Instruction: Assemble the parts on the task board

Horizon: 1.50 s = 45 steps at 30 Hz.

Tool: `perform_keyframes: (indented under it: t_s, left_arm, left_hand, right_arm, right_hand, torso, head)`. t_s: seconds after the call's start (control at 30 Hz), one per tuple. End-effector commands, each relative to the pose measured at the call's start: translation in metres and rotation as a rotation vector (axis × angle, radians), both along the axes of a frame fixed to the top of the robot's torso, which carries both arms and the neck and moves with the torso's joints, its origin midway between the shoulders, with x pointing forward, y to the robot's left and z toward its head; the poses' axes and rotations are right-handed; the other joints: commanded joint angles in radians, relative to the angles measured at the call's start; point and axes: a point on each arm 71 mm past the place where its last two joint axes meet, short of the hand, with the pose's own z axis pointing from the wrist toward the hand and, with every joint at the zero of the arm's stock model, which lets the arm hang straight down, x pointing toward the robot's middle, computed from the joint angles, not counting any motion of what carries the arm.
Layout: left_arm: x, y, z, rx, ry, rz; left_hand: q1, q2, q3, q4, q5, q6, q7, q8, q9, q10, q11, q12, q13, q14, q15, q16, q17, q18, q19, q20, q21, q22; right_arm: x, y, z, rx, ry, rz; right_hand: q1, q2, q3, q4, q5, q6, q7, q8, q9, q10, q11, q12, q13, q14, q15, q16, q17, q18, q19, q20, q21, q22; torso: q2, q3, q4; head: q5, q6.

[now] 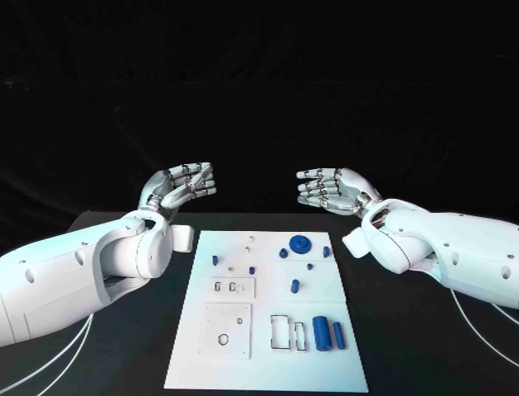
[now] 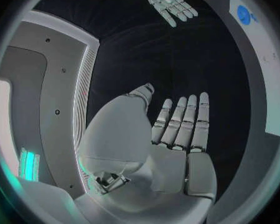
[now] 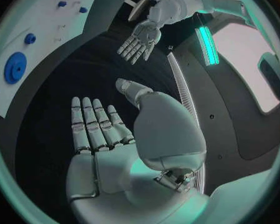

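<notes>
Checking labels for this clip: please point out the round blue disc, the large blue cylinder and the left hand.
Round blue disc (image 1: 299,242): head view, centre of its top face.
Large blue cylinder (image 1: 321,332): head view, middle of its side.
Left hand (image 1: 183,185): head view, middle of the hand.

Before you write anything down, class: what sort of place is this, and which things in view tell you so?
Probably a robotics test bench or lab: a black table against a dark backdrop, a white task board holding small blue parts, and two empty robot hands, left hand and right hand, raised beyond it.
</notes>
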Motion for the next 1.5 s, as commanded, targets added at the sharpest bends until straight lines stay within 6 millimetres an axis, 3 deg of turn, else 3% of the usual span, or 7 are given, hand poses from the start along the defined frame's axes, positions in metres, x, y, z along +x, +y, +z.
perform_keyframes:
  t_s: [0.03, 0.2, 0.4, 0.7, 0.87, 1.1, 1.5]
  left_arm:
    - [-0.004, -0.001, 0.004, 0.003, -0.021, -0.043]
    - [-0.011, 0.0, 0.009, 0.012, -0.033, -0.086]
    - [-0.024, -0.001, 0.018, 0.013, -0.046, -0.142]
    - [-0.046, -0.011, 0.031, -0.022, -0.07, -0.218]
    - [-0.052, -0.012, 0.037, -0.038, -0.074, -0.237]
    - [-0.054, -0.013, 0.04, -0.048, -0.075, -0.248]
    - [-0.056, -0.015, 0.042, -0.062, -0.068, -0.258]
  left_hand:
    - [0.015, -0.008, 0.025, 0.001, 0.002, 0.059, 0.087, 0.026, 0.012, 0.076, -0.019, 0.01, 0.001, 0.099, -0.025, 0.034, 0.02, 0.021, 0.076, -0.007, 0.029, 0.002]
    - [0.021, -0.024, 0.063, 0.002, 0.001, 0.093, 0.072, 0.036, 0.015, 0.151, -0.04, 0.012, 0.001, 0.194, -0.053, 0.064, 0.048, 0.023, 0.157, -0.032, 0.06, 0.004]
    - [0.025, -0.046, 0.101, -0.002, -0.001, 0.118, 0.059, 0.039, 0.015, 0.215, -0.058, 0.009, 0.003, 0.266, -0.077, 0.088, 0.083, 0.022, 0.214, -0.056, 0.086, 0.007]
    - [0.014, -0.065, 0.114, -0.003, -0.004, 0.096, 0.067, 0.021, 0.009, 0.186, -0.046, -0.029, -0.002, 0.229, -0.064, 0.065, 0.097, 0.018, 0.201, -0.051, 0.076, -0.003]
    - [0.012, -0.067, 0.114, -0.003, -0.004, 0.093, 0.069, 0.019, 0.008, 0.182, -0.045, -0.033, -0.002, 0.224, -0.062, 0.062, 0.099, 0.018, 0.199, -0.049, 0.075, -0.005]
    - [0.009, -0.067, 0.114, -0.003, -0.004, 0.089, 0.07, 0.017, 0.007, 0.177, -0.043, -0.037, -0.002, 0.218, -0.06, 0.058, 0.1, 0.018, 0.196, -0.048, 0.073, -0.006]
    - [0.003, -0.068, 0.115, -0.006, -0.004, 0.082, 0.076, 0.012, 0.006, 0.165, -0.035, -0.051, 0.0, 0.173, -0.047, 0.034, 0.103, 0.017, 0.175, -0.037, 0.061, -0.015]
  right_arm:
    - [0.0, 0.002, 0.005, -0.183, -0.105, 0.051]
    - [-0.002, 0.005, 0.01, -0.361, -0.198, 0.112]
    - [-0.004, 0.008, 0.014, -0.596, -0.283, 0.161]
    - [-0.006, 0.014, 0.01, -0.876, -0.317, 0.197]
    - [-0.007, 0.019, 0.009, -0.954, -0.346, 0.2]
    - [-0.006, 0.023, 0.007, -0.992, -0.355, 0.209]
    - [-0.004, 0.027, -0.001, -1.041, -0.352, 0.21]
  right_hand:
    - [0.027, -0.019, 0.02, -0.035, -0.013, 0.246, 0.085, 0.063, 0.038, 0.245, -0.043, 0.005, 0.006, 0.247, -0.054, 0.06, 0.025, 0.043, 0.211, -0.019, 0.083, 0.02]
    - [0.012, -0.043, 0.019, -0.027, 0.02, 0.285, 0.068, 0.064, 0.038, 0.298, -0.06, -0.01, 0.006, 0.312, -0.075, 0.07, 0.034, 0.043, 0.256, -0.039, 0.106, 0.026]
    - [0.03, -0.066, 0.001, -0.025, -0.006, 0.372, 0.026, 0.085, 0.05, 0.44, -0.112, -0.011, 0.01, 0.531, -0.151, 0.15, 0.099, 0.041, 0.399, -0.118, 0.254, 0.102]
    - [0.009, -0.122, -0.026, 0.032, -0.034, 0.43, -0.003, 0.077, 0.069, 0.477, -0.147, -0.026, 0.015, 0.728, -0.207, 0.354, 0.296, 0.041, 0.511, -0.177, 0.452, 0.225]
    - [0.015, -0.147, -0.022, 0.068, -0.017, 0.438, -0.009, 0.066, 0.083, 0.463, -0.152, -0.025, 0.024, 0.757, -0.214, 0.529, 0.439, 0.039, 0.537, -0.186, 0.553, 0.301]
    - [0.034, -0.153, -0.03, 0.099, -0.009, 0.43, -0.005, 0.052, 0.097, 0.421, -0.145, -0.027, 0.03, 0.769, -0.207, 0.798, 0.681, 0.004, 0.613, -0.181, 0.791, 0.602]
    - [0.053, -0.149, -0.064, 0.121, -0.006, 0.414, -0.003, 0.036, 0.106, 0.381, -0.14, -0.024, 0.037, 0.782, -0.201, 0.964, 0.838, -0.021, 0.664, -0.173, 0.937, 0.799]
  torso:
    - [0.018, -0.0014, 0.0051]
    - [0.038, -0.0062, 0.0144]
    - [0.067, -0.0169, 0.0321]
    - [0.104, -0.0277, 0.0492]
    - [0.12, -0.0284, 0.0545]
    - [0.136, -0.0303, 0.0588]
    - [0.153, -0.0328, 0.0634]
  head:
    - [-0.002, -0.001]
    - [-0.011, -0.003]
    - [-0.028, -0.007]
    - [-0.039, -0.007]
    - [-0.044, -0.003]
    - [-0.054, 0.006]
    - [-0.059, 0.01]
